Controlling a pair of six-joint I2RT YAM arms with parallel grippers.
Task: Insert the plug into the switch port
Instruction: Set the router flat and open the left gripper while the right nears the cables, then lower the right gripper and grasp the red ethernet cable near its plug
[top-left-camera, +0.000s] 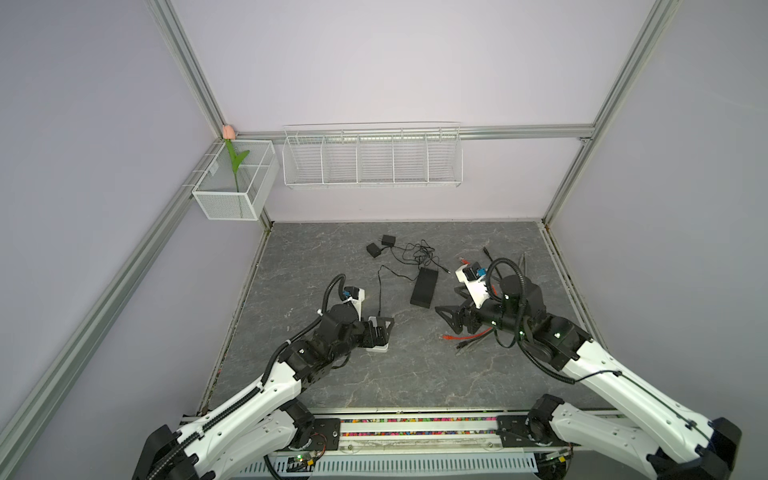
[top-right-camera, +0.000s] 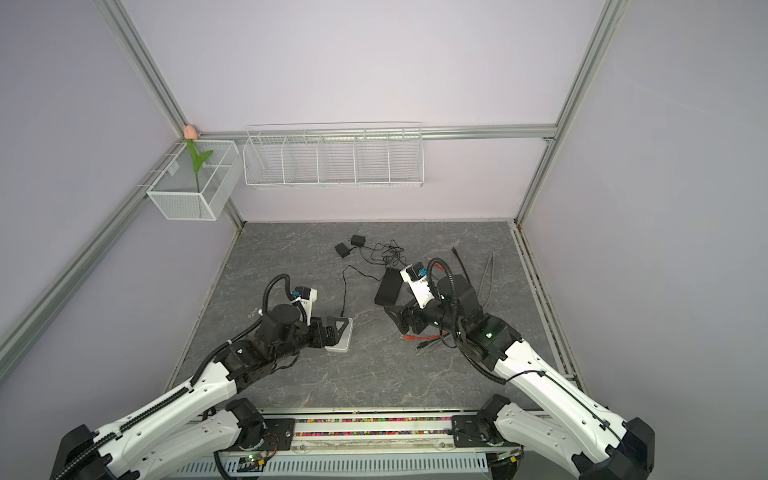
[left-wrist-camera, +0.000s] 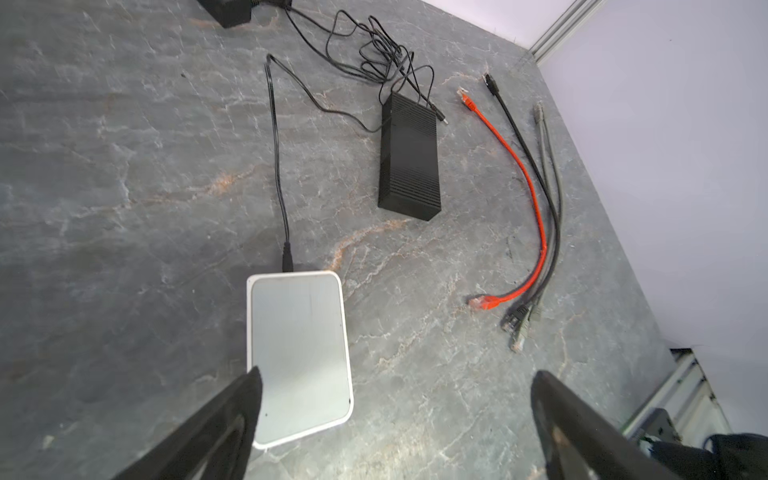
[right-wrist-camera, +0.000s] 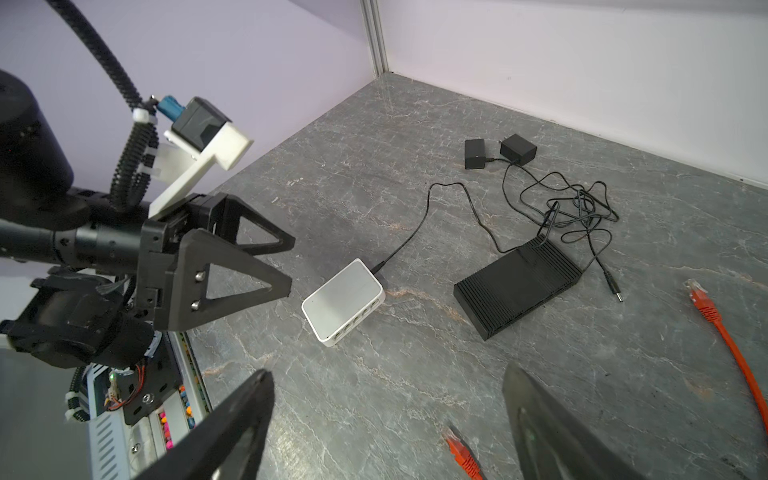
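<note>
Switch (top-right-camera: 347, 338) partly hidden, left end effector (top-right-camera: 338, 326) overhead

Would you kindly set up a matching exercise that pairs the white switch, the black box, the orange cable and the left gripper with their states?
Things:
1. white switch
2. black box
3. orange cable
4. left gripper

States:
A. open, holding nothing
B. lies loose beside a black cable
C. has a lead plugged into it
D. ribbed, with a free barrel plug lying near it

Pairs: 1-C, 2-D, 3-B, 4-A
</note>
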